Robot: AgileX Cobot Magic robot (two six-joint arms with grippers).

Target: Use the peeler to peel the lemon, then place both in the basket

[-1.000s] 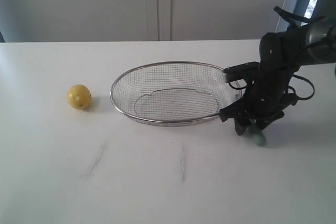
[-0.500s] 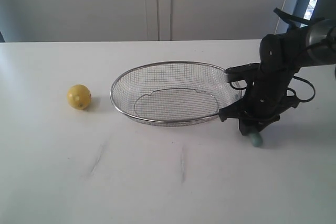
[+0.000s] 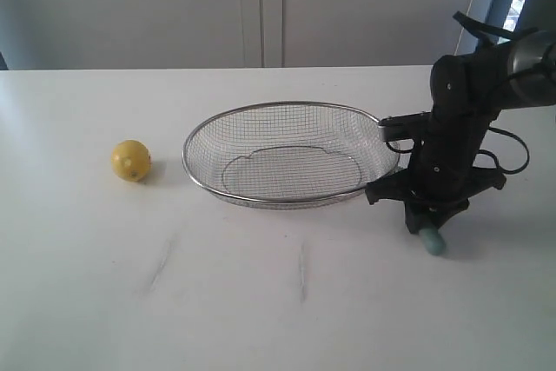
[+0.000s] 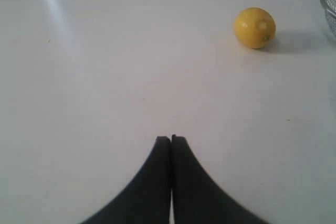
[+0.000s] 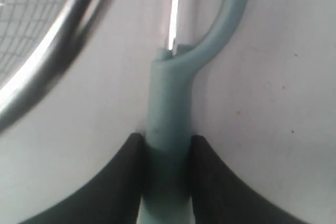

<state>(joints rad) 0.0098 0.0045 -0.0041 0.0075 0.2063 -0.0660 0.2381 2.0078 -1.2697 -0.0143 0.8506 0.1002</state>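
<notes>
- Clamping the peeler (image 5: pixel 168 93) by its pale teal handle, the right gripper (image 5: pixel 167 142) has one dark finger pressed against each side of it, low over the white table (image 3: pixel 261 301).
- Beyond those fingertips, the handle forks into the curved head, where a thin metal blade shows.
- The basket (image 3: pixel 261 201) stands just beside these fingers, its shiny rim near the peeler's head and apart from it.
- The left gripper (image 4: pixel 171 139) has its fingers together with nothing between them, above bare table.
- The lemon (image 4: pixel 254 27) rests on the table ahead of the left fingers, off toward the basket, well apart from them and outside the basket.
</notes>
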